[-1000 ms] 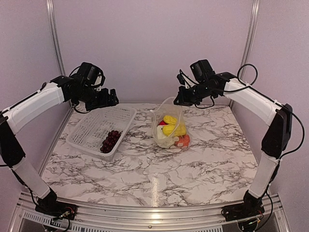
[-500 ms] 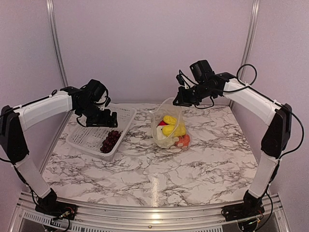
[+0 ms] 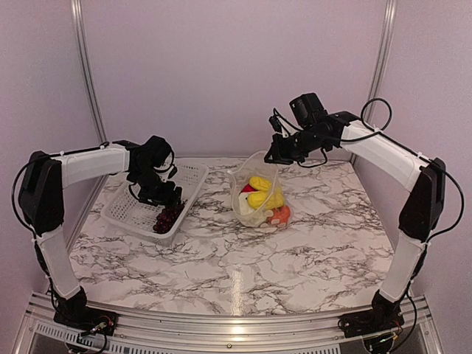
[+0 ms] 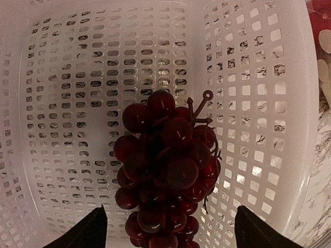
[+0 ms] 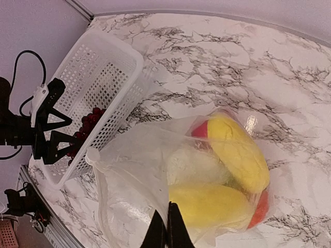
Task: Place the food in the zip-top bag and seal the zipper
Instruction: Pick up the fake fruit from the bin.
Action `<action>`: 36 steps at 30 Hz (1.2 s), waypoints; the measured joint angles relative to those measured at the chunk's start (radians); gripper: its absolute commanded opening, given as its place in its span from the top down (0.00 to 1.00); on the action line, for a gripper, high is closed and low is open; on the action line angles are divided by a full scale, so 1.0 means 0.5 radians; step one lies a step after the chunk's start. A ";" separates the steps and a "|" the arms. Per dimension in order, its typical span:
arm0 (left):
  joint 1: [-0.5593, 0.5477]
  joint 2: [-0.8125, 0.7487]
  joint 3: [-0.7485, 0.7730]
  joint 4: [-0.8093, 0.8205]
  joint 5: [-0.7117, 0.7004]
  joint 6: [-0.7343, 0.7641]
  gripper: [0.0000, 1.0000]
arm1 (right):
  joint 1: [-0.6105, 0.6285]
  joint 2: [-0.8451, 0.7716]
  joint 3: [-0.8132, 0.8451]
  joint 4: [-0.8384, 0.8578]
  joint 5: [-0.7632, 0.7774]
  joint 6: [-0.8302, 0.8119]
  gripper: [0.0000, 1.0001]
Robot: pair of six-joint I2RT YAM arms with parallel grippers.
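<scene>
1. At the far left, the left end effector (image 3: 165,200) hangs over the white perforated basket (image 3: 127,205), pointing down into it. Its wrist view shows the two fingers (image 4: 92,230) spread wide, one on each side of the grape bunch (image 4: 165,165). They are open and hold nothing.
2. The dark purple grape bunch (image 3: 168,218) lies inside the basket at its near end, close to the right-hand wall (image 4: 258,103), with its stem hook up.
3. The basket sits on the marble desk (image 3: 221,258), just left of the zip-top bag (image 3: 258,193) and apart from it.
4. The bag stands on the desk near the middle, mouth upward and gaping. Inside it are two yellow pieces (image 5: 238,150), the red and white toy mushroom left of them, and the orange round fruit (image 5: 261,209) low at the bag's right corner.
5. The right end effector (image 3: 271,153) is at the bag's upper right edge. Its fingers (image 5: 168,227) are pressed together, closed on the clear film of the bag's rim and holding that side up.
</scene>
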 measured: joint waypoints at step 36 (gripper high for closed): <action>0.111 0.204 0.038 0.054 -0.116 -0.082 0.57 | 0.000 -0.036 -0.132 0.065 -0.055 0.060 1.00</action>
